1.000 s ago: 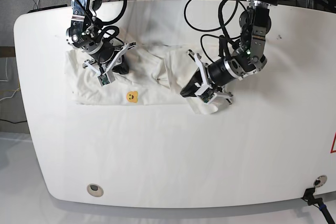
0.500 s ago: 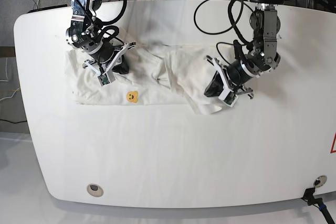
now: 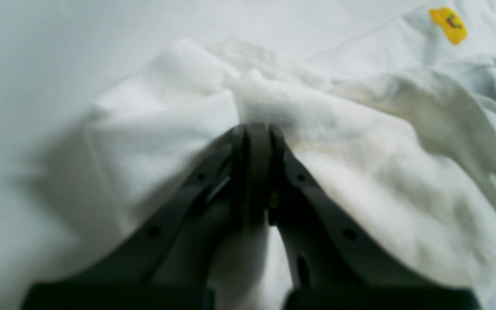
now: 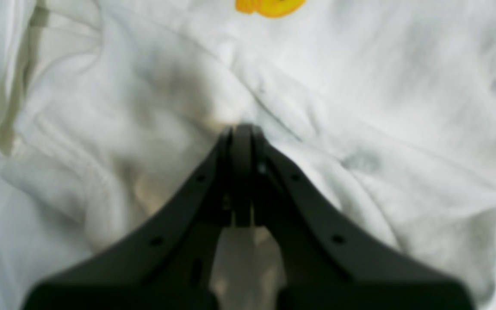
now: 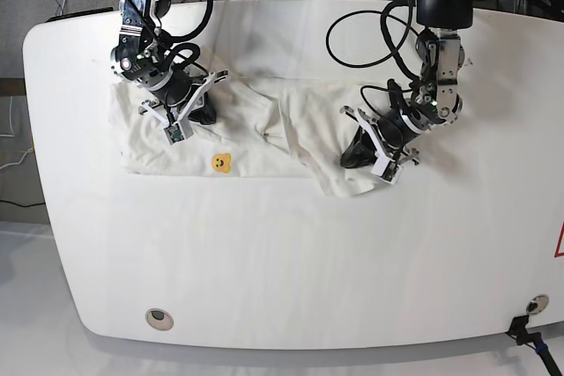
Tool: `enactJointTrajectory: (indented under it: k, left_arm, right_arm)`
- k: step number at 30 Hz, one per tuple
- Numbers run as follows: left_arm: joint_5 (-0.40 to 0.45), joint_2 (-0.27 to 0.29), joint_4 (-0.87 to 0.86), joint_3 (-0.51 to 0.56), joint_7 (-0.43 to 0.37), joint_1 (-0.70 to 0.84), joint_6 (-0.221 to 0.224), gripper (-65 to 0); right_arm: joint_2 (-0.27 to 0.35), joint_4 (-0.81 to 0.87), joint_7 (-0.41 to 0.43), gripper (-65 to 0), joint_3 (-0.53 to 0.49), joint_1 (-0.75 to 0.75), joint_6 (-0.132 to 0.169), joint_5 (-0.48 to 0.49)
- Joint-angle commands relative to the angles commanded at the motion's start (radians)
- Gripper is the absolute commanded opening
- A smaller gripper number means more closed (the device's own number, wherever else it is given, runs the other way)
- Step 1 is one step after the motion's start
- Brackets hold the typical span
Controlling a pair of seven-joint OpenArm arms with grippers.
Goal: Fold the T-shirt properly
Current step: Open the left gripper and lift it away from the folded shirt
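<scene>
Since a second ago our left gripper [image 5: 352,159] has swung outward, jaws closed on a bunched fold of the T-shirt [image 5: 256,134]. Our right gripper [image 5: 204,115] stays closed against its far side. We judge folding barely begun: it lies crumpled, reverse up, on the table [image 5: 291,270].

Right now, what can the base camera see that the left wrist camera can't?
Only the base view shows both arms, the cables, the whole table and the right tool pressed on the T-shirt. Only the left wrist view shows the left tool close up, its jaws shut at a bunched fold. Both show the white shirt and its yellow bear mark.
</scene>
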Motion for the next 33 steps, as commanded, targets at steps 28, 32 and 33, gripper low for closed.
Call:
enactJointTrajectory:
  k: [28, 32, 33]
  left_arm:
    - [-0.003, -0.04, 0.333, -0.121, 0.038, 0.258, 0.0, -65.0]
    - [-0.003, -0.035, 0.374, -0.158, 0.038, 0.292, 0.0, -65.0]
    - [-0.003, -0.034, 0.377, -0.167, 0.038, 0.292, 0.0, -65.0]
  right_arm:
    - [-0.026, -0.002, -0.002, -65.0, -0.078, 0.0, -0.008, -0.005]
    - [-0.025, -0.005, -0.002, -65.0, -0.08, 0.0, -0.008, -0.005]
    - [-0.025, -0.005, -0.002, -65.0, -0.081, 0.002, -0.008, -0.005]
